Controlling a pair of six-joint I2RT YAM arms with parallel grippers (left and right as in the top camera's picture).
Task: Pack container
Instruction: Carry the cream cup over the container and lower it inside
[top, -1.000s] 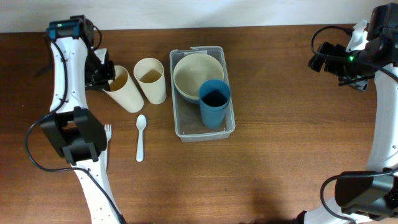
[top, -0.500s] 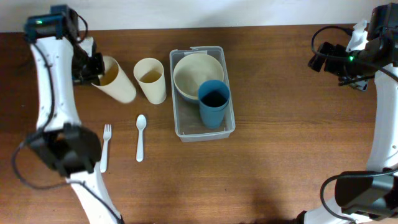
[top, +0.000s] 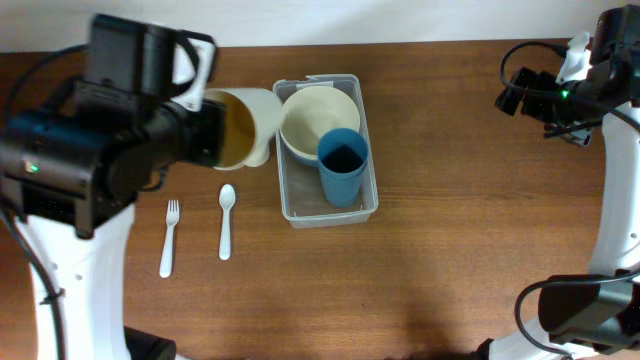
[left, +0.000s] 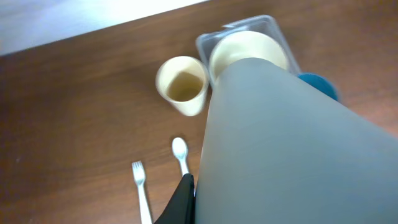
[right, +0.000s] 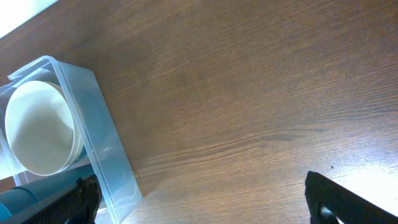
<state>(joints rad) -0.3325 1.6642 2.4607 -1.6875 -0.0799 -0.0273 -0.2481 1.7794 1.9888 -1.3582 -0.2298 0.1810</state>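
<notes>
Container clear, rectangular, rimmed — bowl and blue cup inside, left claw clamped on cream cup, right claw apart.

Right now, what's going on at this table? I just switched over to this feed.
The left gripper holds a cream cup up in the air; from overhead it appears just left of the clear container. The container already has a cream bowl and a blue cup in it. A second cream cup, a fork and a spoon sit on the table, not yet packed. The right gripper is open and empty, off to the container's right.
</notes>
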